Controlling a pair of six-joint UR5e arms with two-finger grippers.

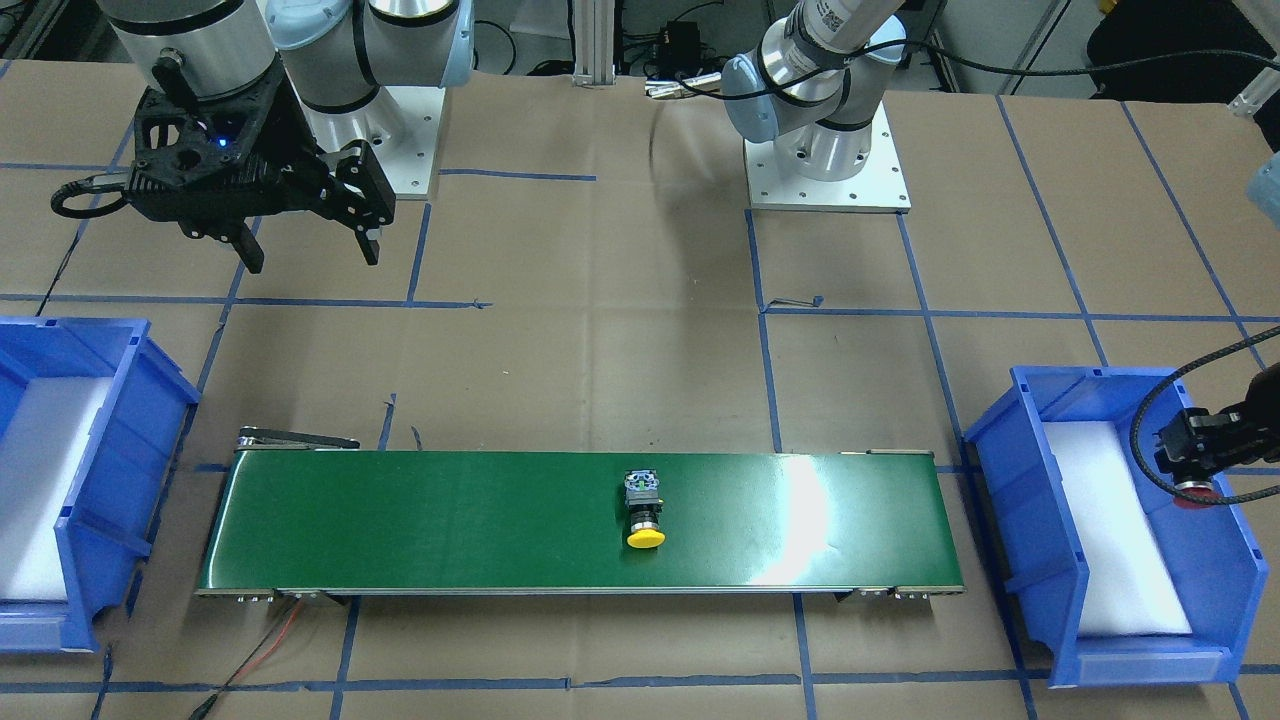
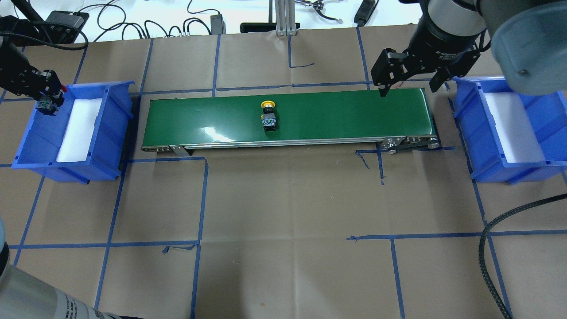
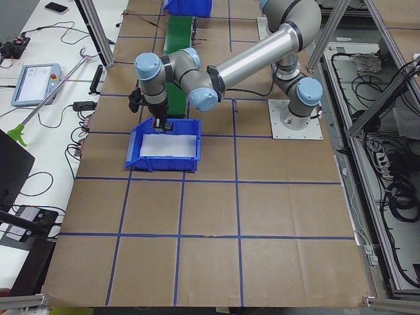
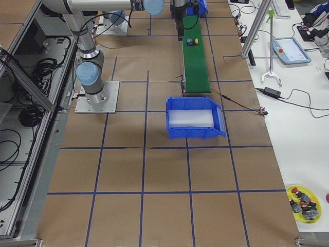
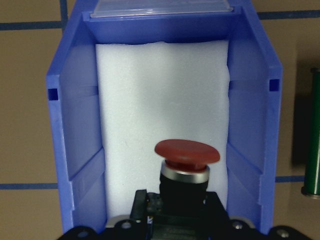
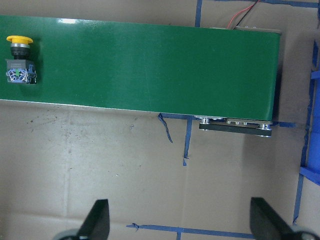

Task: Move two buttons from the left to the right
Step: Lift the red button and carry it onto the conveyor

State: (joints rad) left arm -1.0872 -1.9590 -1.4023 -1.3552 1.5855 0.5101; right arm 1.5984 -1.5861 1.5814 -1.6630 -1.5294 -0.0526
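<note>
The red button is held in my left gripper, which is shut on it above the left blue bin; its red cap also shows in the front view. The yellow button lies on its side near the middle of the green conveyor belt; it also shows in the front view and in the right wrist view. My right gripper is open and empty, hovering over the belt's right end, well clear of the yellow button.
The right blue bin with white foam stands just beyond the belt's right end. The left bin is lined with white foam. A yellow dish with several spare buttons sits at a far table corner.
</note>
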